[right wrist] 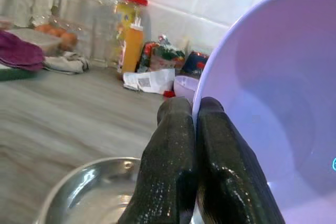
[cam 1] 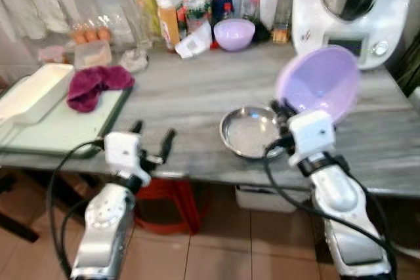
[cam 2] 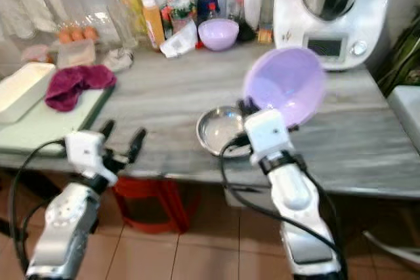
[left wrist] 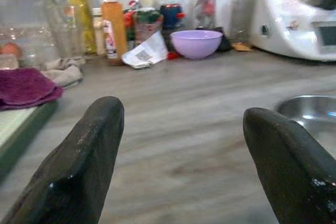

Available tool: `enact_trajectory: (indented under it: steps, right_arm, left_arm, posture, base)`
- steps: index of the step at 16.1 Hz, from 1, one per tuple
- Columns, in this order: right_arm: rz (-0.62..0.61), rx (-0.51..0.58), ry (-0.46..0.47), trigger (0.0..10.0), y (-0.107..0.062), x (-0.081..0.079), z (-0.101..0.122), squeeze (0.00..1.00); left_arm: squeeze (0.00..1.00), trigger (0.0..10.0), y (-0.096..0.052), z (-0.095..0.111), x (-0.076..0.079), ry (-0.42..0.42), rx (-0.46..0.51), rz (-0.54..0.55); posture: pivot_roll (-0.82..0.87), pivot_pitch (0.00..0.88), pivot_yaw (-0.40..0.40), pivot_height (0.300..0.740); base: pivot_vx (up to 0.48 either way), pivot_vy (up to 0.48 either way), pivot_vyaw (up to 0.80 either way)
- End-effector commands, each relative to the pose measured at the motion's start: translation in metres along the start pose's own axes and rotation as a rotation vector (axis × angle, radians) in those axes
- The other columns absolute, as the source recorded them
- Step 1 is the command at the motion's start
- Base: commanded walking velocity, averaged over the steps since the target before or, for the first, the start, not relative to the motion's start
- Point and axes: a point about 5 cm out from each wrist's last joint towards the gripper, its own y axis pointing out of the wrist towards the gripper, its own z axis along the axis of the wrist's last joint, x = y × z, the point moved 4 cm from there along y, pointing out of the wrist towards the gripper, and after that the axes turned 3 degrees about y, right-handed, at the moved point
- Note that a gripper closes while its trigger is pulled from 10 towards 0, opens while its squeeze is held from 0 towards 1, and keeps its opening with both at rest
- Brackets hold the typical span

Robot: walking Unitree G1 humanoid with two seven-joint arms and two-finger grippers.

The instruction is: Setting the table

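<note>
- Your lavender bowl (cam 1: 319, 84) is off the counter (cam 1: 197, 96), tipped steeply on edge with its hollow facing you, above and just to the right of the steel bowl (cam 1: 249, 132) near the front edge.
- The right hand (right wrist: 195, 124) has it by the rim: the two black fingers (right wrist: 170, 150) are clenched on the rim wall, one outside, one inside, as the right wrist view shows.
- A thin rim pinch on a light plastic bowl can swivel, I'd judge, so level it slowly before you lower it; a quick wrist roll may let it slip.
- Pick a bare patch of grey counter to the right of the steel bowl and set the base flat before you let go. Keep the rim from clipping the steel bowl on the way down.
- The right arm reaches up from below the counter edge, wrist cocked upward, hand just over the steel bowl's far rim.
- The left hand (cam 1: 152, 141) is released, fingers spread wide, grasping nothing, hovering at the front edge beside the green board (cam 1: 65, 129).
- Further back stand a second lavender bowl (cam 1: 234, 33), bottles, a maroon cloth (cam 1: 95, 83) and a white kitchen machine (cam 1: 354, 11).
</note>
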Motion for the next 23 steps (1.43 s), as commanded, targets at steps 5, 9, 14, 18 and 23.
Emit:
enact_trajectory:
  steps: [5,9,14,18,23]
  right_arm:
    - [0.022,0.006,-0.005,10.0,-0.001,0.000,0.004,0.00]
    - [0.124,0.001,0.015,10.0,0.005,-0.011,0.004,0.00]
    - [0.366,-0.037,0.100,10.0,0.037,-0.027,0.001,0.00]
    - [0.478,-0.075,0.094,10.0,0.050,-0.038,-0.004,0.00]
    - [0.652,-0.081,0.081,10.0,0.054,-0.067,-0.005,0.00]
  left_arm:
    - [0.00,10.0,-0.018,-0.006,-0.004,0.041,-0.038,0.008]
    - [0.00,10.0,-0.033,-0.015,-0.009,0.091,-0.081,-0.011]
    - [0.00,10.0,-0.042,-0.015,-0.018,0.123,-0.110,-0.031]
    - [0.00,10.0,-0.043,-0.015,-0.018,0.127,-0.116,-0.041]
    - [0.00,10.0,-0.037,-0.012,-0.012,0.127,-0.107,-0.070]
  posture:
    - [-0.15,0.096,0.066,0.740]
    - [-0.13,0.106,0.063,0.740]
    - [-0.09,0.123,0.075,0.740]
    - [-0.08,0.123,0.079,0.740]
    - [-0.08,0.114,0.091,0.740]
  base:
    - [0.000,0.000,0.00]
    - [0.000,0.000,0.00]
    - [0.000,0.000,0.00]
    - [0.000,0.000,0.00]
    - [0.000,0.000,0.00]
